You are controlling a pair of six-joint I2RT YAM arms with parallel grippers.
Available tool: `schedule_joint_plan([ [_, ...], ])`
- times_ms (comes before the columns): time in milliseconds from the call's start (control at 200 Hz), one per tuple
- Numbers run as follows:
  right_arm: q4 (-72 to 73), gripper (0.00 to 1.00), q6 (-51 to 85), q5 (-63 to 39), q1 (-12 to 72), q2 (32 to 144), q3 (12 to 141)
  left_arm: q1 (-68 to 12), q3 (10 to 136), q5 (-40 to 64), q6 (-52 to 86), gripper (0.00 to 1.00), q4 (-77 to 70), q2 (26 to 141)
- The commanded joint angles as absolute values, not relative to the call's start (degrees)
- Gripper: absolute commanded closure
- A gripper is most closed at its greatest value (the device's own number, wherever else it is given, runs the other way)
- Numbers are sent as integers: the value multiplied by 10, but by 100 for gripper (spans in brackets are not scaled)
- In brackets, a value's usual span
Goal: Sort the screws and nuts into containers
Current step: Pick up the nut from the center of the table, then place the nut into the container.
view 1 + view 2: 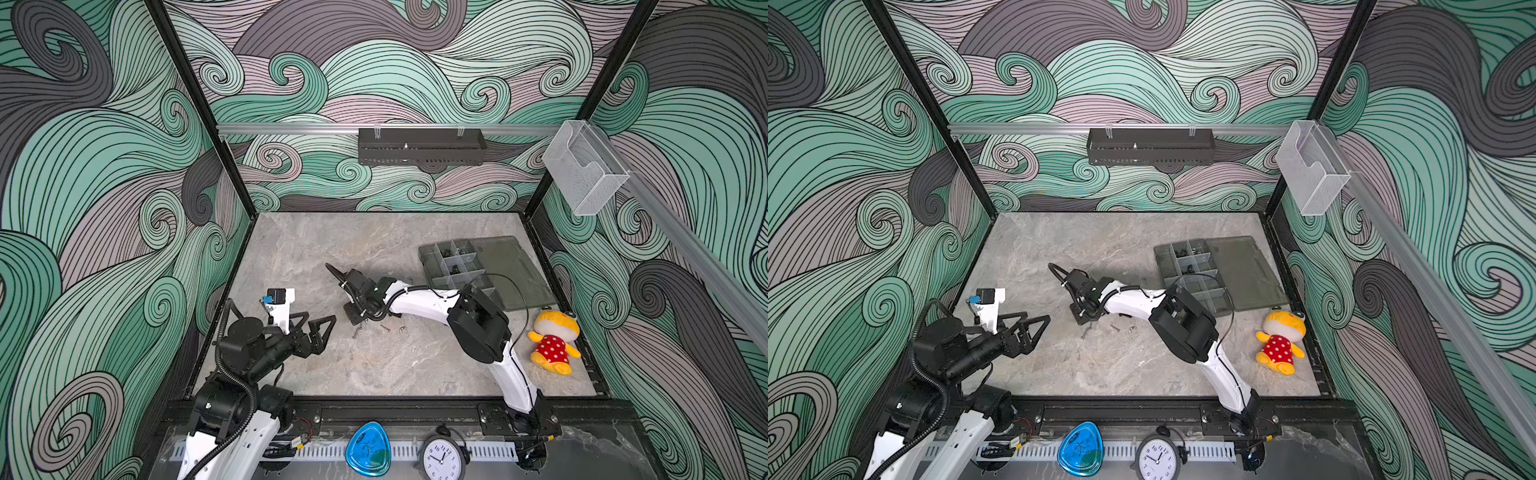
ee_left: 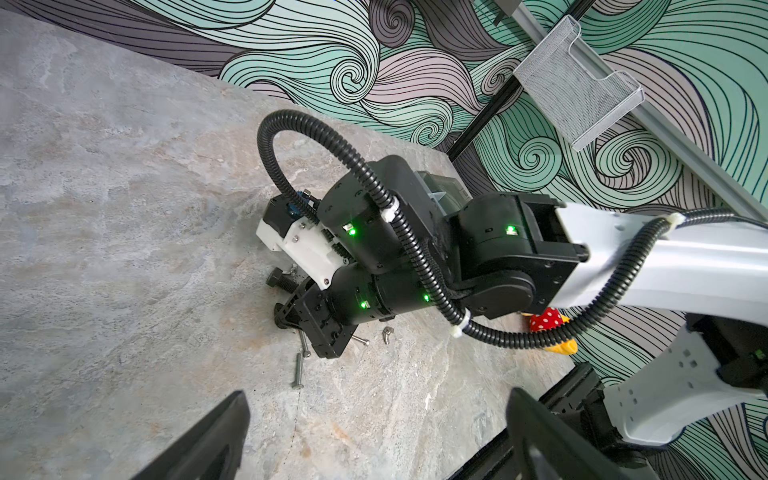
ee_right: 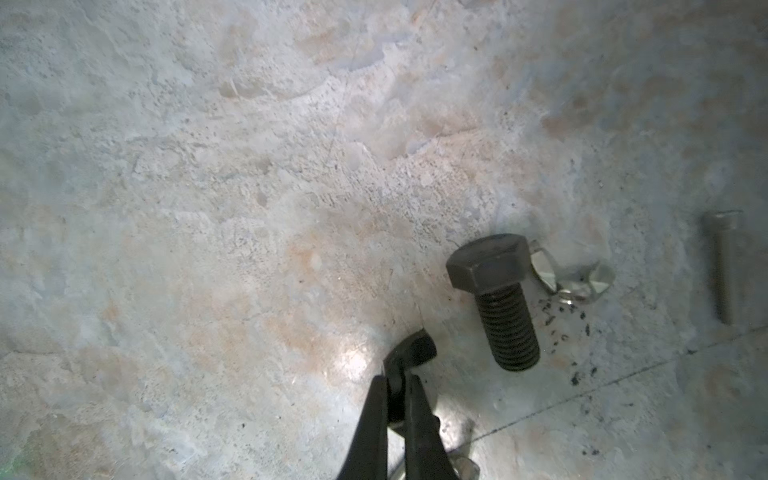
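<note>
At your right end effector [image 3: 395, 384]: clamped on small black nut [image 3: 411, 351].
Just beside: black bolt [image 3: 494, 299], silver wing nut [image 3: 582, 278], silver screw [image 3: 723, 270] on the surface [image 3: 208, 208].
Your left end effector [image 1: 321, 316]: open, well apart.
Containers [image 1: 424, 259]: back right, lid open.

R arm [image 1: 1133, 301] stretched over worktop [image 1: 1100, 374], R tool [image 1: 1083, 319] tip-down nr centre. Loose screws [image 1: 1086, 332] & silver nut [image 1: 1132, 329] lie just beside it. Organiser box [image 1: 1192, 270], lid [image 1: 1246, 266] open flat, to the R; plush toy [image 1: 1281, 340] nearby. L tool [image 1: 1040, 330] well apart.
</note>
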State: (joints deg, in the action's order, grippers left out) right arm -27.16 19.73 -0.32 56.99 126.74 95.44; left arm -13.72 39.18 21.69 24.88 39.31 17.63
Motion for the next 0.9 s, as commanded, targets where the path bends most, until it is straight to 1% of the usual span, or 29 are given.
schedule_joint_plan([
  [0, -269, 92, 189, -23, 557, 1228, 960, -142, 390, 204, 249, 1, 382, 169],
  [245, -243, 93, 199, -44, 520, 1133, 906, -139, 387, 207, 239, 1, 375, 184],
  [380, -244, 93, 211, -55, 467, 1077, 867, -140, 376, 238, 233, 1, 335, 227],
  [520, -247, 94, 212, -53, 393, 1021, 818, -141, 391, 277, 204, 1, 280, 332],
  [655, -254, 94, 210, -50, 303, 978, 774, -149, 445, 304, 174, 1, 250, 460],
  [780, -272, 94, 199, -10, 228, 957, 747, -180, 519, 306, 120, 1, 257, 574],
  [896, -291, 94, 175, 45, 190, 959, 744, -214, 582, 307, 52, 1, 271, 650],
])
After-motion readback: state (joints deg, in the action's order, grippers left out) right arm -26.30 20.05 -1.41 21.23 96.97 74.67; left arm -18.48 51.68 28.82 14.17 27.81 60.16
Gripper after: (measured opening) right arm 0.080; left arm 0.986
